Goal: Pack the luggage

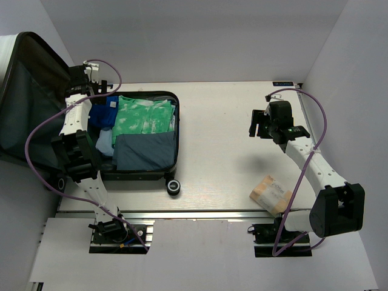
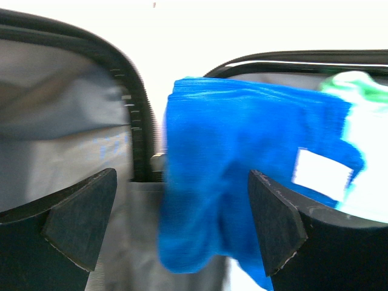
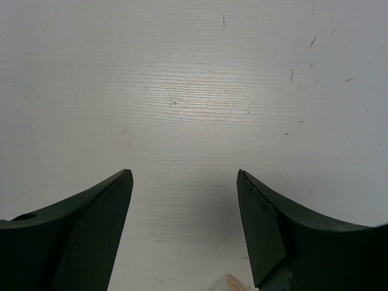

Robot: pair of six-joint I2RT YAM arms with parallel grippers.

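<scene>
The luggage lies open at the table's left, its grey-lined lid standing up on the left. It holds a blue cloth, a green-and-white cloth, a light blue cloth and a folded dark blue-grey cloth. My left gripper is open over the case's far-left corner. In the left wrist view the blue cloth lies between and beyond the spread fingers of that gripper, next to the hinge. My right gripper is open and empty above bare table.
A tan flat packet lies on the table near the right arm's base; its corner shows in the right wrist view. A black wheel sticks out at the case's near edge. White walls stand on three sides.
</scene>
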